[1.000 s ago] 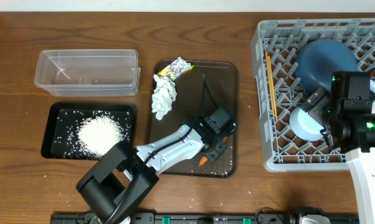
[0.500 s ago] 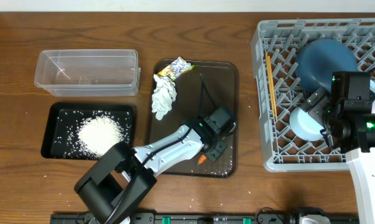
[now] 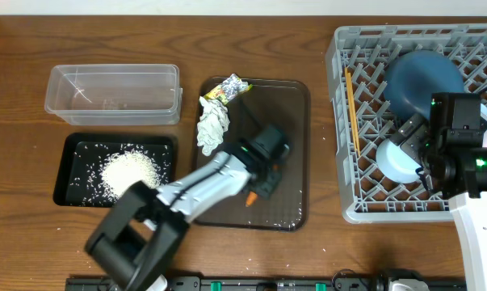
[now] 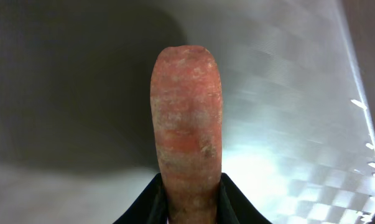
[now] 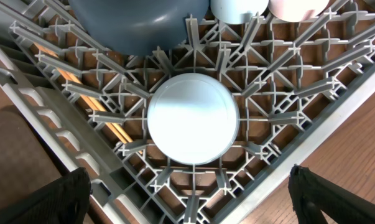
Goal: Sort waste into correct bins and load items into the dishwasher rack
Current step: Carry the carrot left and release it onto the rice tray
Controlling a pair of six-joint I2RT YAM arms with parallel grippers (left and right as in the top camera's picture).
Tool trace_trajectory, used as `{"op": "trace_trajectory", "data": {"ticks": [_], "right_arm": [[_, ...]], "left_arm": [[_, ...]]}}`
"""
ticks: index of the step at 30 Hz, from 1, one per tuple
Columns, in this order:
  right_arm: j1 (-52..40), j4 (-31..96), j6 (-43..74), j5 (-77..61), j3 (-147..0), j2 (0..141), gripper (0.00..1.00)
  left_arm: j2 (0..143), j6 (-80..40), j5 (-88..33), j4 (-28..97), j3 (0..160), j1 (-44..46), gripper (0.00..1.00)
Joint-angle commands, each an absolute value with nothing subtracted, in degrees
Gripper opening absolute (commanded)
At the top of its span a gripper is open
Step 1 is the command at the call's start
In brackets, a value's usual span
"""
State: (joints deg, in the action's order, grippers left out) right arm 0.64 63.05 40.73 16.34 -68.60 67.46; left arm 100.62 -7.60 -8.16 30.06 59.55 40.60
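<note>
The left fingers (image 4: 137,213) are closed tight on the middle of the carrot (image 4: 186,124), whose thick end juts straight out from them over the brown tray (image 3: 300,162). A second ago the carrot lay near the tray's front edge with the fingers only half closed around it. Now the arm has swung it up and leftward, toward the tray's middle. The carrot is short and stubby, dull orange, with faint rings across its rough skin and a blunt rounded tip.

Behind it on the tray lie the tissue (image 3: 212,125) and, at the far rim, the wrapper (image 3: 229,87). To the left on the counter (image 3: 25,226), the black tray (image 3: 65,170) holds the rice (image 3: 130,174), and the clear tub (image 3: 114,93) stands beyond it.

The right fingers (image 5: 56,199) are spread wide, unmoved, holding nothing, above an upturned cup (image 5: 193,118) in the rack (image 3: 340,121), beside the plate (image 3: 421,81) and chopsticks (image 3: 352,105).
</note>
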Motion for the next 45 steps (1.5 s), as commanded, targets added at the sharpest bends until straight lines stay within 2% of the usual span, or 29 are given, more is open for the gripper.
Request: {"op": "trace_trajectory", "data": {"ticks": [1,12,21,29,38,40,43,45], "right_arm": [[1.10,63.05,39.99,17.30,-69.63,67.29,0.99],[1.10,63.05,39.99,17.30,-69.63,67.29,0.99],[1.10,63.05,39.99,17.30,-69.63,67.29,0.99],[1.10,63.05,39.99,17.30,-69.63,67.29,0.99],[1.10,63.05,39.99,17.30,-69.63,67.29,0.99],[1.10,63.05,39.99,17.30,-69.63,67.29,0.99],[1.10,63.02,39.99,17.30,-69.63,67.29,0.99],[1.10,63.05,39.99,17.30,-69.63,67.29,0.99]], "left_arm": [[95.81,-9.85,-7.97,31.18,60.66,35.03,0.23],[82.70,-16.58,-8.08,35.64,60.66,8.67,0.23],[85.08,-21.15,-8.05,40.77,59.16,-10.35,0.23],[90.94,-24.12,-8.08,42.39,59.07,-17.76,0.23],[96.14,-24.38,-7.88,42.98,59.07,-18.63,0.28],[96.53,-24.32,-7.86,42.81,59.07,-18.63,0.40],[96.55,-24.32,-7.86,42.85,59.07,-18.63,0.49],[96.55,-24.34,-7.88,42.85,59.07,-18.63,0.70]]}}
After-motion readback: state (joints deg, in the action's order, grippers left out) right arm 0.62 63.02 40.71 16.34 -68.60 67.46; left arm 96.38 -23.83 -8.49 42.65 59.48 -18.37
